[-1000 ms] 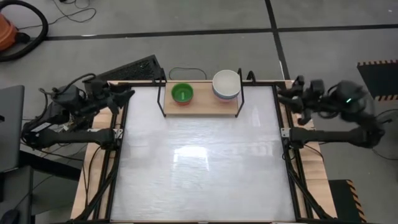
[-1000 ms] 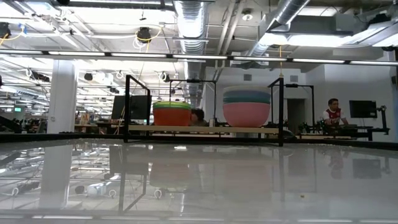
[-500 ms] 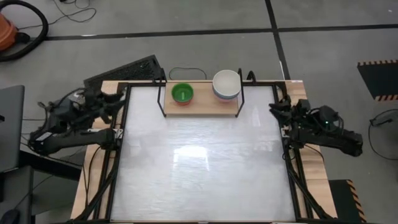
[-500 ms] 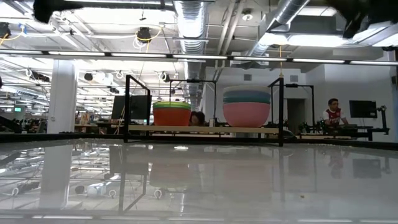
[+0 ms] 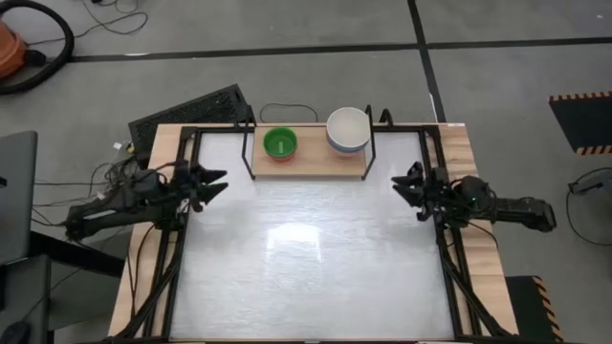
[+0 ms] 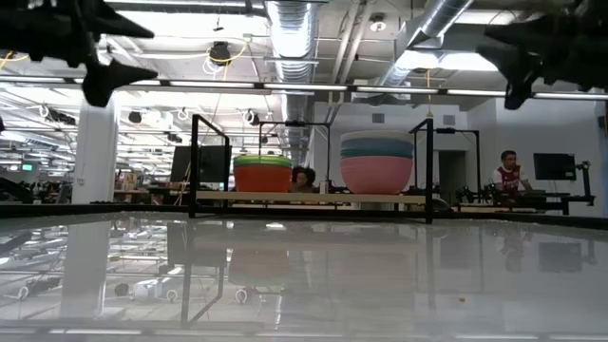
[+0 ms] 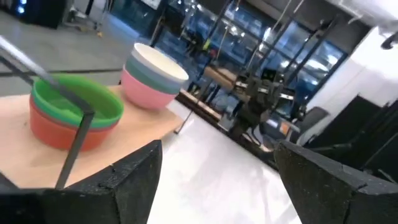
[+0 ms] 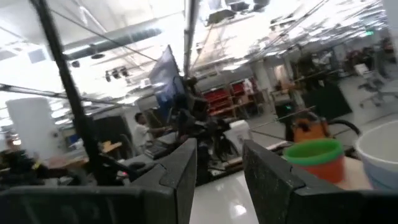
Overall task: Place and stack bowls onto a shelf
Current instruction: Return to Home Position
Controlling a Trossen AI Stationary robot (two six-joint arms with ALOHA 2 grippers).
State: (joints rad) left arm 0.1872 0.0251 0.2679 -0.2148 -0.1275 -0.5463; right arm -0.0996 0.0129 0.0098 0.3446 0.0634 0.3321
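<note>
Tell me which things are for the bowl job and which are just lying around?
For the job: shelf, green-topped bowl stack, white-topped bowl stack, left hand, right hand.
Just lying about: black mat, orange canister, cable behind the shelf.

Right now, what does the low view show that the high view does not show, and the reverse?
Only the low view: from the side, a lime green bowl nested in a red-orange bowl, blue rims above a pink bowl, and a person behind. Only the high view: the cream-white bowl from inside, and a black mat on the floor. Both: the shelf holding the bowls, with the left gripper and right gripper open at the table's sides.
</note>
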